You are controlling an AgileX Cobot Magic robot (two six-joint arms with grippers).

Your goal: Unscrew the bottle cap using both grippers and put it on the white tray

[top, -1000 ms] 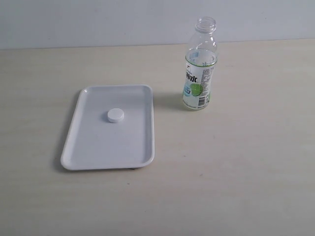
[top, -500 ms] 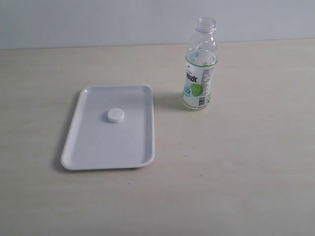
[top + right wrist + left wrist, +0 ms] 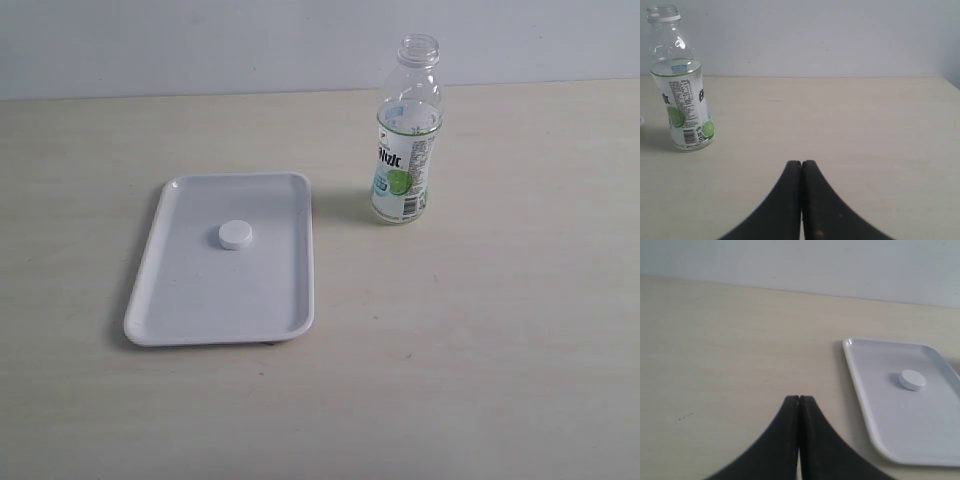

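While both arms sit low at the near edge of the pale surface (image 3: 480, 350), each black tool is clenched with nothing in it. The left tool (image 3: 799, 399) has its two curved fingers pressed tip to tip and points out over bare surface, well apart from the white tray (image 3: 900, 430). The right tool (image 3: 801, 162) is closed the same way, level and aimed at the far wall, well apart from the bottle (image 3: 682, 90).

Farther out, the bottle cap (image 3: 235, 235) lies flat on the tray's far half, clear of the rim. Beyond the tray's far right corner the clear bottle stands upright with its neck open. Its white label shows a green lime, a barcode and dark lettering too blurred to read with certainty.
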